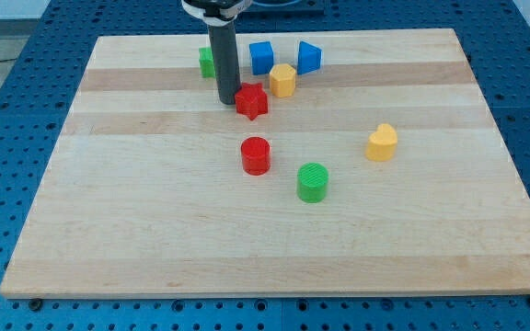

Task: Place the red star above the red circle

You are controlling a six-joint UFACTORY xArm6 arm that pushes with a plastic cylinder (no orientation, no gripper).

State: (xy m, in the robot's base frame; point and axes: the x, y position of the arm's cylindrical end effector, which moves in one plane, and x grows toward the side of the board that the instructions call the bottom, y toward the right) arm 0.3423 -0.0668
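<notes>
The red star [252, 101] lies on the wooden board [109, 202], toward the view's top of the red circle [256, 155] and almost directly in line with it. My tip [227, 98] rests on the board against the star's left side. The rod rises from there and covers about the right half of the green star [206, 62].
A yellow hexagon block [282, 80] sits close to the red star's upper right. Two blue blocks [261, 56] [308, 57] stand near the view's top edge. A green circle [313, 182] lies right of and below the red circle. A yellow block [382, 142] is at the right.
</notes>
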